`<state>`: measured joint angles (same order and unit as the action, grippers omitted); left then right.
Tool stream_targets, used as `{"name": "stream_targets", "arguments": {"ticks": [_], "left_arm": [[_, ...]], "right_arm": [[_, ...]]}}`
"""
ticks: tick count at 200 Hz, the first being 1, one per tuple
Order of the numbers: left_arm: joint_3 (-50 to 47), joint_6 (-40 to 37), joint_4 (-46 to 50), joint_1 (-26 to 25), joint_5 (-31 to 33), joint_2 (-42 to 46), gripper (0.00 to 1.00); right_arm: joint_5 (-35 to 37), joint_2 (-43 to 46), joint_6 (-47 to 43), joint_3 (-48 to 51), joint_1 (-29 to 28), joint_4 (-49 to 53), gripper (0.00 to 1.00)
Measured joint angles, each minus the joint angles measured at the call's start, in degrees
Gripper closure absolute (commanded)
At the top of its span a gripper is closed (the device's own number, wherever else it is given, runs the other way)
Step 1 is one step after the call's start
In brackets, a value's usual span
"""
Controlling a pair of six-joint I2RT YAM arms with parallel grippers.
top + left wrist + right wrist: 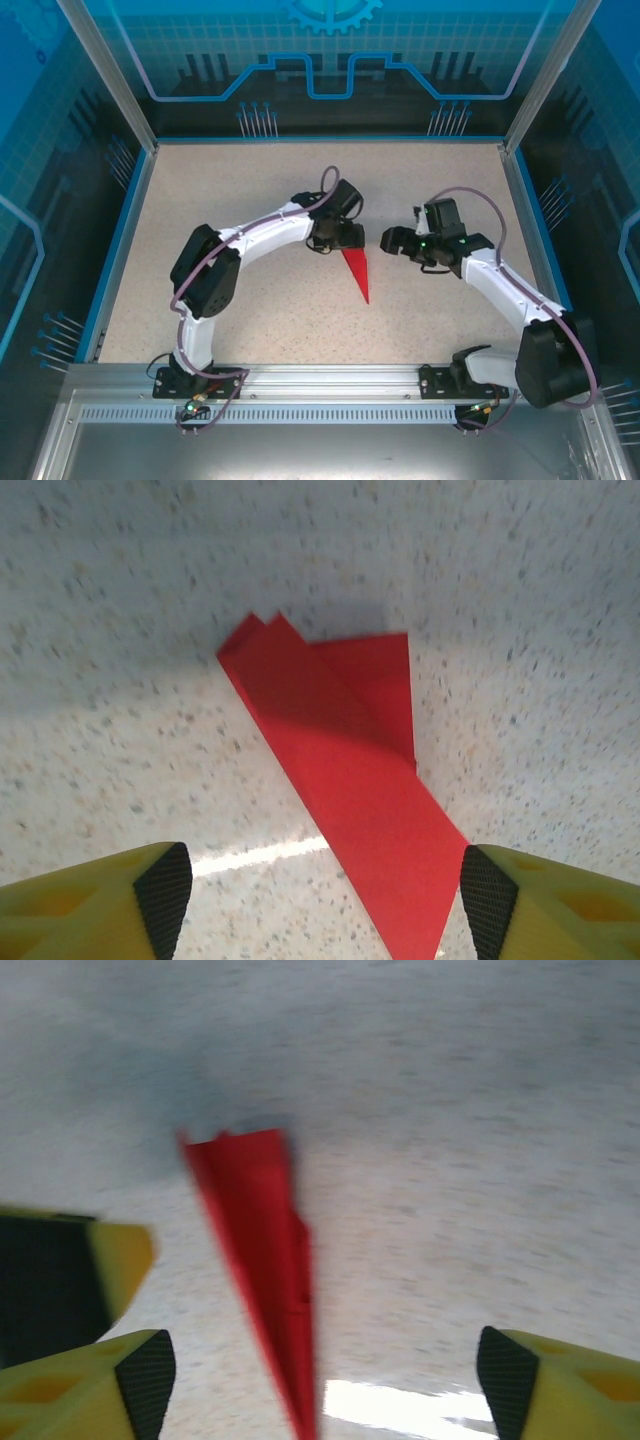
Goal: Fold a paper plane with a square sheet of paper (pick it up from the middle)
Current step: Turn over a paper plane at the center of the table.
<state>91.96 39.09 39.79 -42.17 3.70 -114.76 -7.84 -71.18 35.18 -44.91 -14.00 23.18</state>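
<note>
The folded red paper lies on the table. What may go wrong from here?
The paper plane has a loose flap at its wide end; the folds may spring open. The left gripper and right gripper hang open close to it, near each other; a careless move may drag the paper or make them collide.

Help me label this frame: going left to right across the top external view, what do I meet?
In order: left arm's elbow → left gripper → red paper plane → right gripper → right arm's elbow.
</note>
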Motion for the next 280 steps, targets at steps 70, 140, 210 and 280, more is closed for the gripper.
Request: {"name": "stream_targets", "arguments": {"ticks": [70,140,210,280], "left_arm": [[13.1,6.1,9.0,-6.8,4.7,-11.0,0.32],[13.6,9.0,12.2,-6.8,6.8,-12.4,0.68],[9.6,11.3,12.0,-6.8,8.6,-9.9,1.00],[-15.8,9.6,-11.8,-3.4,-1.4,13.4,1.00]], "right_arm": [[4.9,5.2,0.9,7.1,5.0,3.9,0.13],[4.6,7.2,0.9,7.3,5.6,4.1,0.14],[3.3,6.9,1.1,7.3,5.6,4.0,0.15],[-5.6,7.6,1.1,8.8,3.1,-2.3,0.20]]}}
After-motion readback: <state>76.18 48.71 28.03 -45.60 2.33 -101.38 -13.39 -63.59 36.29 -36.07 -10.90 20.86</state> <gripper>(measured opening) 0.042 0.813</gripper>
